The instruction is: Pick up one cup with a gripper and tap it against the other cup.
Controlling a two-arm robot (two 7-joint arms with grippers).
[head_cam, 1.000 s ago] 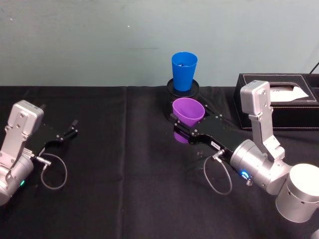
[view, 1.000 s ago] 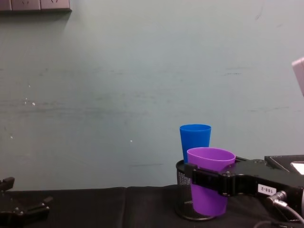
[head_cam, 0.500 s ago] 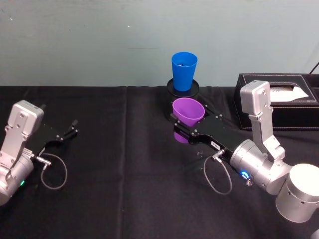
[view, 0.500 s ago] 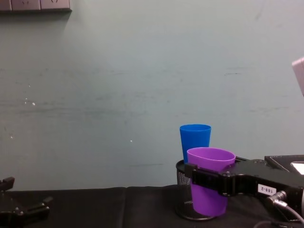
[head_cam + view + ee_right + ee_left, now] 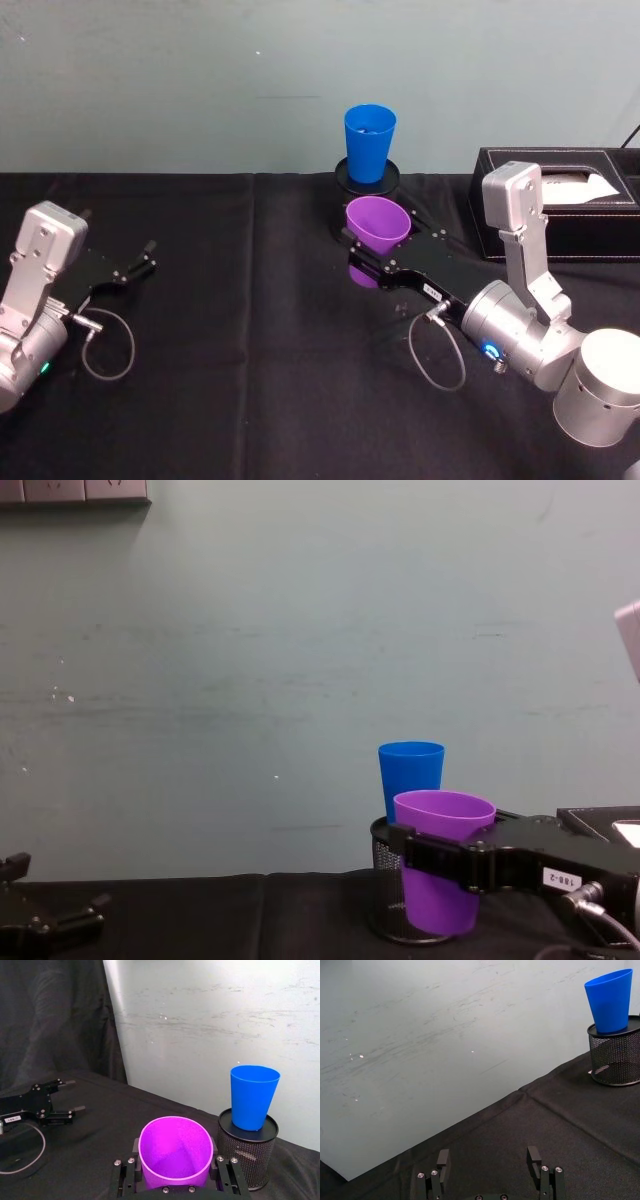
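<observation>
Purple smooth plastic tumbler (image 5: 378, 222), grasped by the right black flat-jawed claw (image 5: 382, 238); bright blue plastic tumbler (image 5: 369, 140) apart at its twelve o'clock; left claw (image 5: 147, 257) released.

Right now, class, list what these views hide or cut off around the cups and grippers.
Chest view: the purple cup hides the lower part of the blue cup, so any gap is unreadable there.
Right wrist view: the right gripper and the bottom edge hide the purple cup's base.
Chest view: the left gripper is cut off at the lower left corner.
</observation>
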